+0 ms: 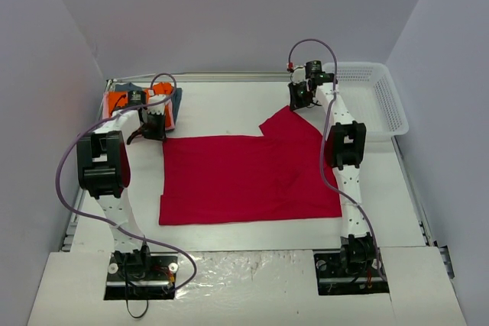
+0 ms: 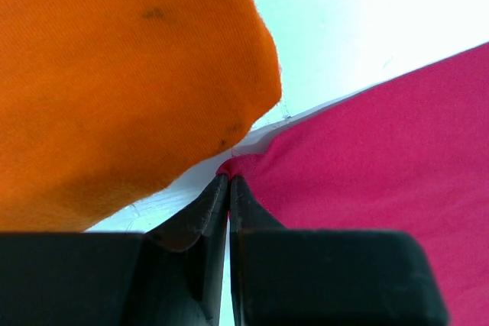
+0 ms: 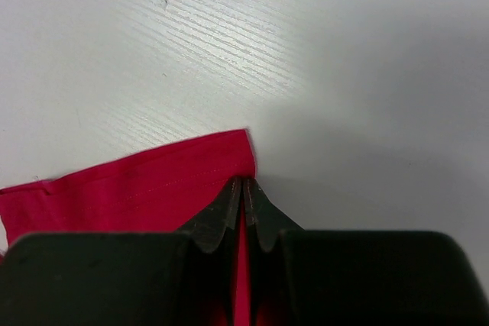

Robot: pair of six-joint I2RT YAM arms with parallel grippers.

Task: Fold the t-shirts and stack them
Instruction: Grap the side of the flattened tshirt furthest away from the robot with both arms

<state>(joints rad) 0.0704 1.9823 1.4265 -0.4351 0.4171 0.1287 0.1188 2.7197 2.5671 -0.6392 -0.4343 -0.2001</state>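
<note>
The large crimson-red t-shirt (image 1: pixel 244 177) lies flat in the middle of the table, its near side folded in. My left gripper (image 1: pixel 155 130) is shut on its far left corner (image 2: pixel 252 159), right next to the folded orange t-shirt (image 2: pixel 114 82). My right gripper (image 1: pixel 299 97) is shut on the tip of the red sleeve (image 3: pixel 191 181) at the far right. The folded orange shirt (image 1: pixel 116 101) lies at the back left on a grey-blue one (image 1: pixel 175 98), with a pale pink edge (image 1: pixel 170 117) showing. My left arm covers part of this pile.
A white mesh basket (image 1: pixel 373 97) stands at the back right, close to my right arm. Bare white table (image 1: pixel 221 104) lies behind the red shirt and in front of it. Grey walls close the table on three sides.
</note>
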